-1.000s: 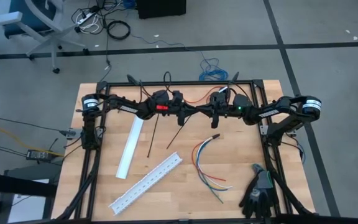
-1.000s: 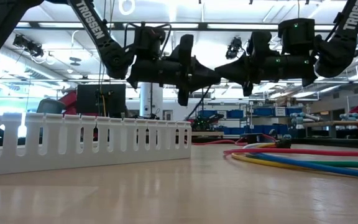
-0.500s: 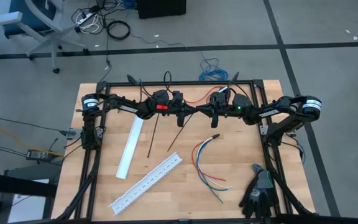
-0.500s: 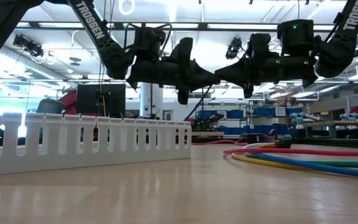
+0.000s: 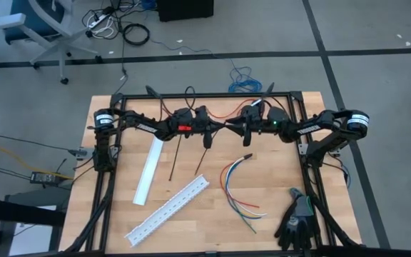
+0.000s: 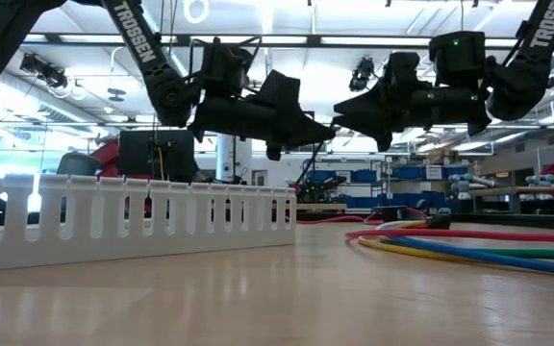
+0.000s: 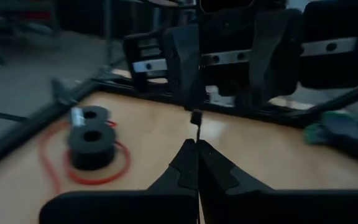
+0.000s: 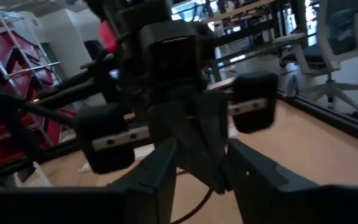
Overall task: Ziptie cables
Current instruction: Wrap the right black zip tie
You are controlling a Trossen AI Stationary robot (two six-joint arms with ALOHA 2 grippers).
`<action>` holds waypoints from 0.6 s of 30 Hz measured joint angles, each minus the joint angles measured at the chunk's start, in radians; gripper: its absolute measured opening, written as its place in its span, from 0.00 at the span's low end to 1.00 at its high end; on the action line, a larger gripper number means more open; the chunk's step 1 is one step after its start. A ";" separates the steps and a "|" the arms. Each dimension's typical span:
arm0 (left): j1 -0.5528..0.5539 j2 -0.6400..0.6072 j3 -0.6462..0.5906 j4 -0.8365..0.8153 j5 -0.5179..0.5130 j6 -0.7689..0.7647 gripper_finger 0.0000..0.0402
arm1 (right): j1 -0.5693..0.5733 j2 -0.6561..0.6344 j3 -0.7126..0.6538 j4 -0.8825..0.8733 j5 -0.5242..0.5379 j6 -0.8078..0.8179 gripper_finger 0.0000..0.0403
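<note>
The cables (image 5: 237, 189) lie on the table right of centre, a bunch of coloured wires with a black-sleeved end (image 5: 246, 155); the low view shows them too (image 6: 469, 250). Both arms meet above the table's far middle, pointing level at each other. My left gripper (image 7: 197, 144) is shut on a thin black zip tie (image 7: 197, 129). My right gripper (image 8: 201, 171) is open. Its fingers stand on either side of the left gripper's fingertips and the tie's head without touching them. My left gripper pinches the thin black zip tie between its two shut fingertips. A short piece with the small square head (image 7: 196, 117) sticks out ahead of the fingers, between the right gripper's open fingers. The fingers come level from the table's left. The tie is clear of the table.
One thin black strip lies on the table below the left gripper. A white slotted duct (image 5: 168, 209) and a flat white strip (image 5: 149, 170) lie left of centre. Black gloves (image 5: 296, 221) sit at the near right. A red wire with black spools (image 7: 92, 140) lies at the far edge.
My left gripper has rolled about its own pointing line and stayed level at the same spot; in the low view its finger carriage now sits turned. The right arm has kept its place. The cables have not moved.
</note>
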 joint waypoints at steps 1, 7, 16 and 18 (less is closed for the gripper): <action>-0.005 0.000 -0.006 0.008 -0.029 0.019 0.00 | -0.008 0.000 0.000 0.000 0.000 0.000 0.35; -0.031 0.000 -0.034 0.015 -0.201 0.108 0.00 | -0.056 0.000 0.000 -0.005 0.005 0.003 0.37; -0.061 0.000 -0.045 0.008 -0.389 0.201 0.00 | -0.082 0.000 0.000 -0.061 0.008 0.004 0.35; -0.070 0.000 -0.045 0.002 -0.434 0.217 0.00 | -0.082 0.000 0.000 -0.080 0.008 0.004 0.35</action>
